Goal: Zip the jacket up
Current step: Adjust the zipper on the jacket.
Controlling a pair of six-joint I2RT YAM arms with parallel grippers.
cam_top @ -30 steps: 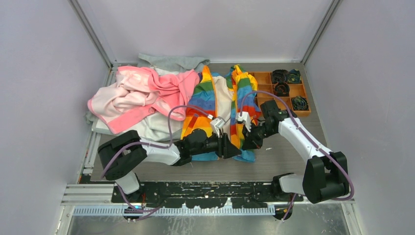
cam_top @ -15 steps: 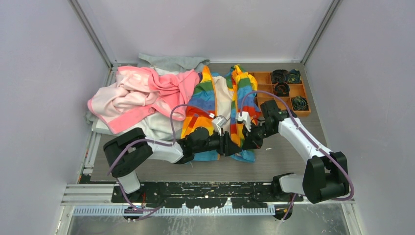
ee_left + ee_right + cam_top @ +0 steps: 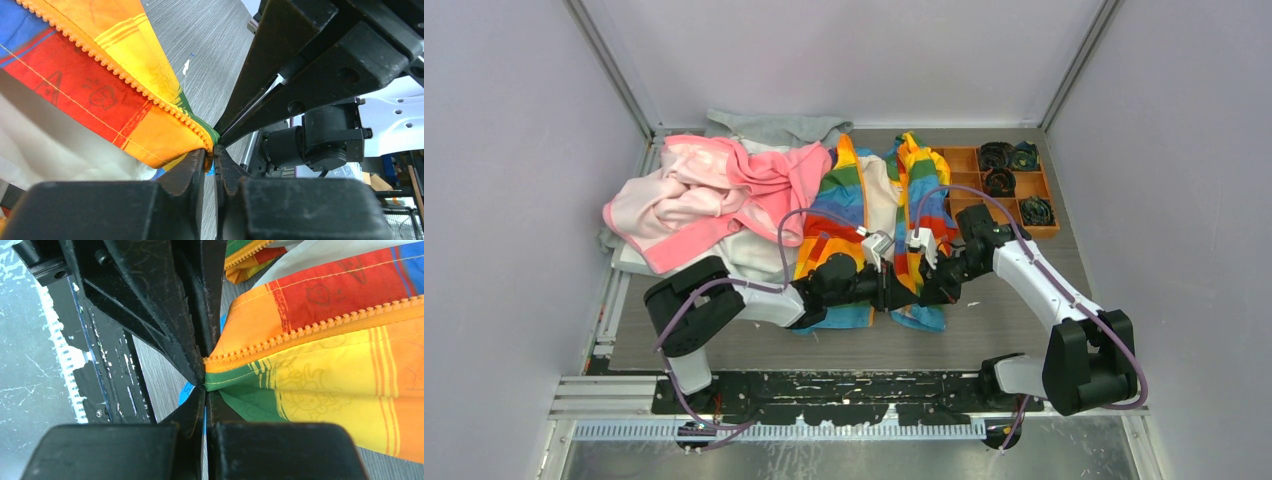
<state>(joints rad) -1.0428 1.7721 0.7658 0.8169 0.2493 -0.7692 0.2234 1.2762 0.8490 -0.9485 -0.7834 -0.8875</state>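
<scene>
The jacket (image 3: 849, 195) lies open on the table, rainbow stripes outward and cream lining showing in the middle. Both grippers meet at its near hem. In the left wrist view my left gripper (image 3: 211, 156) is shut on the bottom end of one orange zipper edge (image 3: 125, 81), a sliver of orange cloth between its tips. My right gripper (image 3: 205, 387) is shut on the bottom corner of the same front edge, where the zipper teeth (image 3: 310, 327) end. The two grippers stand tip to tip, left gripper (image 3: 894, 290) and right gripper (image 3: 931, 287).
A pink garment (image 3: 714, 190) is heaped left of the jacket, with a grey garment (image 3: 774, 128) behind it. An orange compartment tray (image 3: 969, 160) with black parts stands at the back right. Booth walls close in the table on three sides.
My left gripper has shifted only a little beside the right gripper, and its jaws have closed on the zipper end. The right arm has stayed put.
</scene>
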